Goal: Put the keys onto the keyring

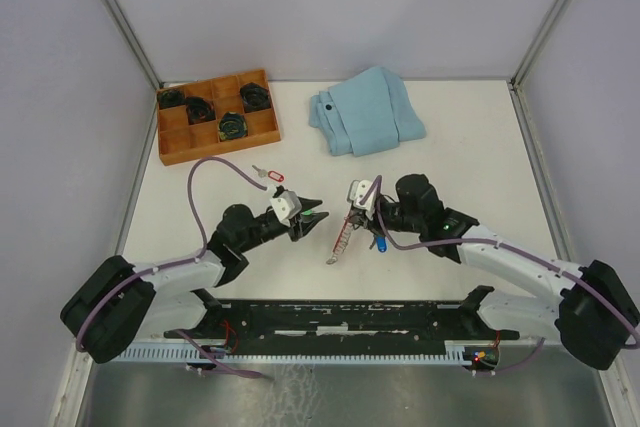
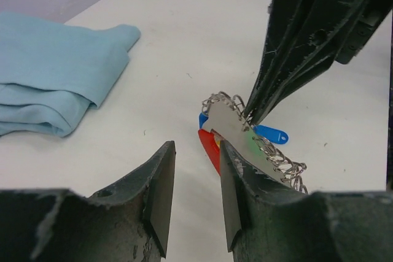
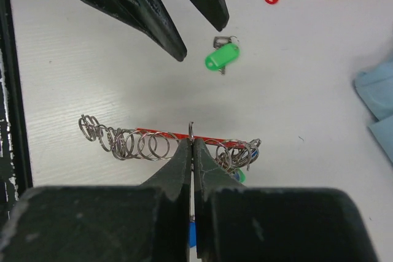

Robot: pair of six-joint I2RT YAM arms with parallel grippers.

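Note:
The keyring [image 3: 153, 134], a red strip with a row of silvery loops, hangs off the table with my right gripper [image 3: 191, 142] shut on one of its loops. From above the keyring [image 1: 343, 232] slants down from the right gripper [image 1: 356, 209]. A blue-tagged key [image 2: 270, 133] lies loose on the table under my right gripper. A green-tagged key [image 3: 222, 58] lies loose on the table under my left gripper [image 3: 201, 43]. The left gripper [image 2: 196, 146] is open and holds nothing. A red-tagged key [image 1: 275, 176] lies farther back.
A folded light-blue cloth [image 1: 365, 110] lies at the back centre. At the back left stands an orange compartment tray [image 1: 170, 144] with dark items in it. A black rail [image 1: 340, 317] runs along the near edge between the arm bases.

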